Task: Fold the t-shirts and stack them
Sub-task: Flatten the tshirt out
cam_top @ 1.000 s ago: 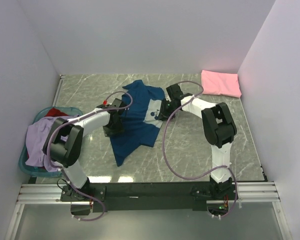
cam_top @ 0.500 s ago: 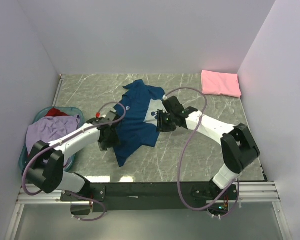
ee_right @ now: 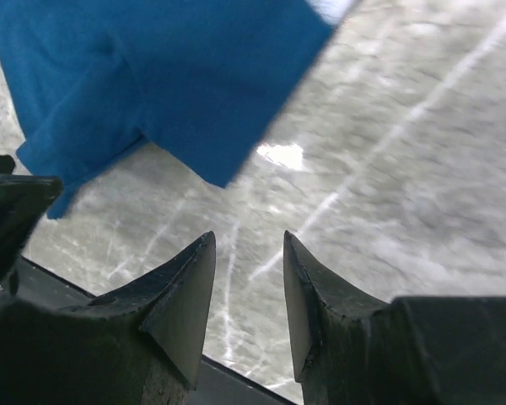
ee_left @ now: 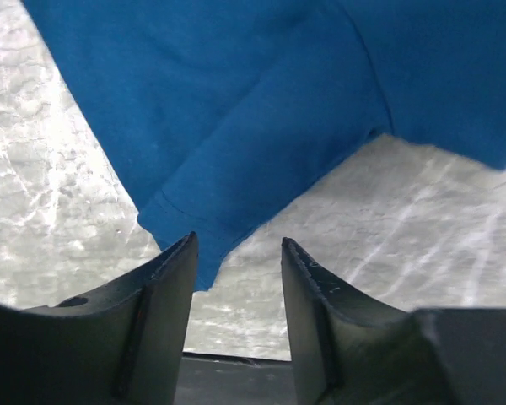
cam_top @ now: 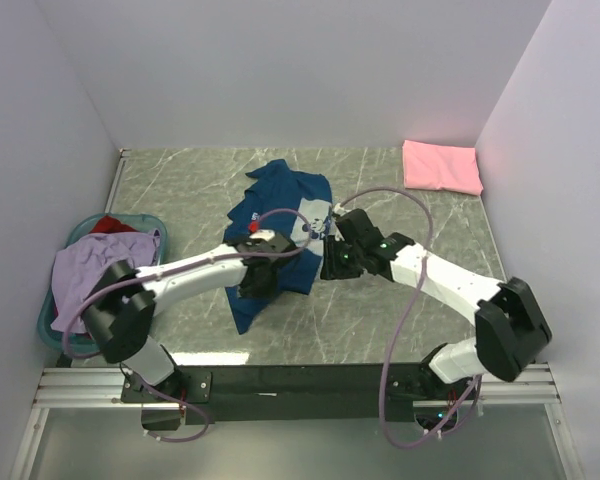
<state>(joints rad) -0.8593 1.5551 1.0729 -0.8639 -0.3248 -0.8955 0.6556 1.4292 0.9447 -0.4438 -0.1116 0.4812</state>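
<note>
The navy blue t-shirt (cam_top: 280,195) with a pale print lies crumpled flat in the middle of the table. My left gripper (cam_top: 257,282) is open and empty over its near hem; in the left wrist view the blue cloth (ee_left: 253,110) lies just beyond the gripper (ee_left: 236,253). My right gripper (cam_top: 332,262) is open and empty at the shirt's near right corner; that corner (ee_right: 152,76) lies ahead of the gripper (ee_right: 249,245). A folded pink t-shirt (cam_top: 441,166) lies at the back right. A lavender t-shirt (cam_top: 90,275) and a red one (cam_top: 110,224) are in the basket.
The teal plastic basket (cam_top: 45,325) stands at the left edge of the table against the left wall. White walls close in the back and both sides. The black rail with the arm bases runs along the near edge.
Both grippers have moved toward the near edge of the navy shirt. The left one has gone from the shirt's left side rightward to its near hem. The shirt looks essentially unchanged.
</note>
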